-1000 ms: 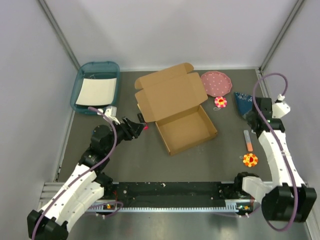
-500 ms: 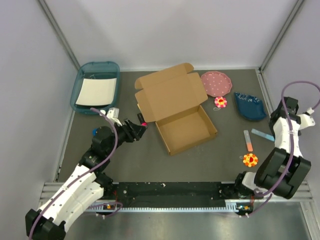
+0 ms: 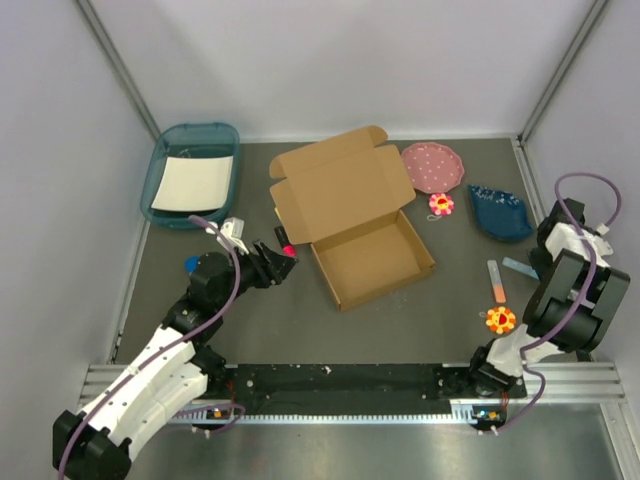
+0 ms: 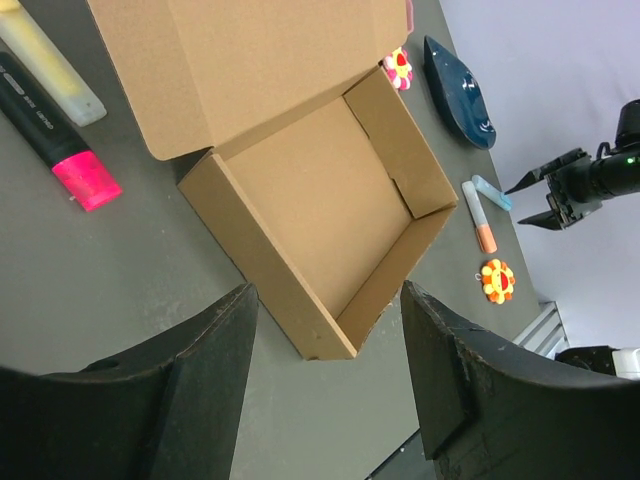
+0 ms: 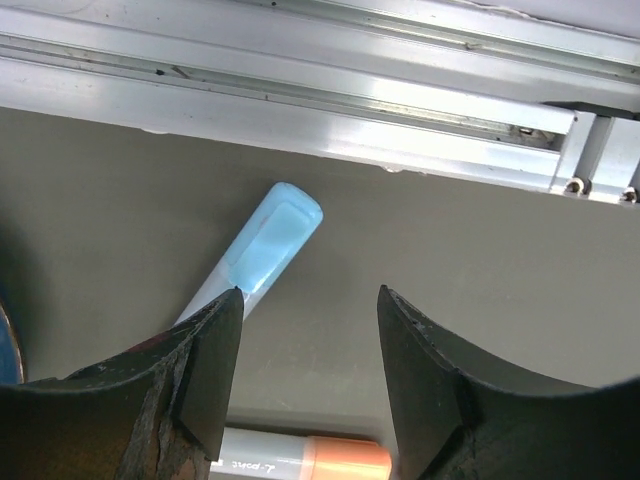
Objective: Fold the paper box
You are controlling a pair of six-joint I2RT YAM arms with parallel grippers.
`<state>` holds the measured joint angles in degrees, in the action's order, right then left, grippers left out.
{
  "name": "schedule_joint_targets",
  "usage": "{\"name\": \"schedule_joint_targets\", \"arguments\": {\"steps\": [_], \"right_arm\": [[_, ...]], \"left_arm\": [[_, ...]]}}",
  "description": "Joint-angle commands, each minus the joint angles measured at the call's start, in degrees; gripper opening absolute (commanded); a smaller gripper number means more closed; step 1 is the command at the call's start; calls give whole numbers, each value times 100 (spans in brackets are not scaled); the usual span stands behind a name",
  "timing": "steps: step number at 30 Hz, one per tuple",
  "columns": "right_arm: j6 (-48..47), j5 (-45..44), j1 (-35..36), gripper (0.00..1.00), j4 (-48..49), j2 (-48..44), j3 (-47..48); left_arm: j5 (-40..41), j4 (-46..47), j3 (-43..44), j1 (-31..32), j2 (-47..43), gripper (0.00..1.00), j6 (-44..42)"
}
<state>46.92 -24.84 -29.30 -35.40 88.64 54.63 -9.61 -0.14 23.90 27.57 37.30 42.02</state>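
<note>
One brown cardboard box (image 3: 350,215) is lying near the middle of the dark table (image 3: 250,330), a little toward the back. It is half folded. The shallow tray part is standing with its four walls up, and the lid is hanging open behind it with its side flaps spread.

A pink-capped marker (image 4: 70,150) and a yellow marker (image 4: 50,65) are lying just beside the box's left edge, near the hinge.

The left gripper (image 3: 280,262) is hovering near the tray's left side without touching it. Its jaws are standing apart and grasping nothing. Its wrist camera is looking into the box between its two dark fingers (image 4: 215,370).

To the right of the lid, a pink dotted plate (image 3: 433,165) is sitting beside a small flower toy (image 3: 441,203) and a dark blue dish (image 3: 498,210). Nearer the front right, an orange-tipped marker (image 3: 494,281) and a second flower toy (image 3: 500,320) are lying on the table.

The right gripper (image 3: 538,262) is hanging at the table's right edge, well apart from the box. Its jaws are spread and gripping nothing. A light blue marker (image 5: 262,250) is lying on the table under the gap, with one end hidden behind a finger.

A teal tray (image 3: 165,160) holding a white sheet is sitting in the back left corner.
</note>
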Motion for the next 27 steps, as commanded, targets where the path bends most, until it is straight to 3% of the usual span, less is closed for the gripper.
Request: {"name": "schedule_joint_targets", "arguments": {"steps": [1,13,21,27], "right_arm": [[-174,233,-67,56,244,259,399],[195,216,-67,72,296,505,346],[345,445,-67,71,305,1013,531],[20,471,-67,58,375,1243,698]], "left_arm": [[-103,278,9,29,-91,64,78],[-24,331,9,46,41,64,17],[11,304,18,64,93,64,8],[38,322,79,99,269,64,8]]}}
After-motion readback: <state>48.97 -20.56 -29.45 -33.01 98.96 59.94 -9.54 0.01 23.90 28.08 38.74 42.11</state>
